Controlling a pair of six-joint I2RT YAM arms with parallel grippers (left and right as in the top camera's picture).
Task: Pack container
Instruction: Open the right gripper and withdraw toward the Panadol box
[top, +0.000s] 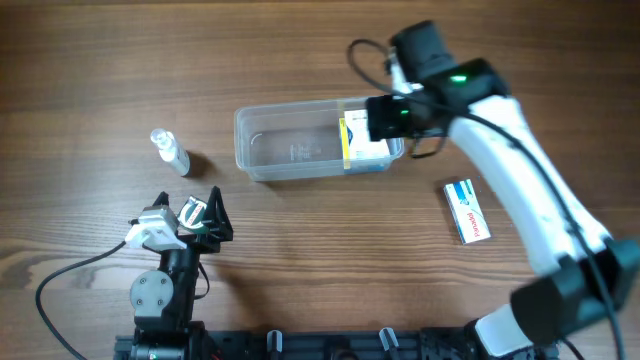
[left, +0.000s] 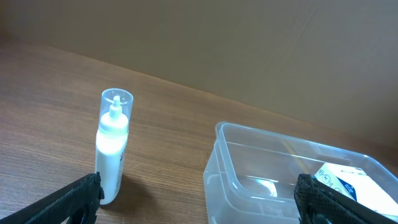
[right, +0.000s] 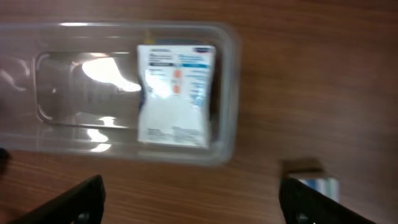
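Glossy clear plastic container (top: 290, 150) on a matt wood-grain table (top: 100, 80).

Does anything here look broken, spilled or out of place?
Nothing spilled. The white pack lying at one end of the container looks a little buckled along one edge. One small box and the bottle sit outside on the table, the bottle upright.

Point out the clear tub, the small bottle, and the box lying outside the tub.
clear tub (top: 280, 150), overhead view, bare floor in its left half.
small bottle (left: 112, 149), left wrist view, middle of its white body.
box outside the tub (top: 467, 210), overhead view, centre of its top face.
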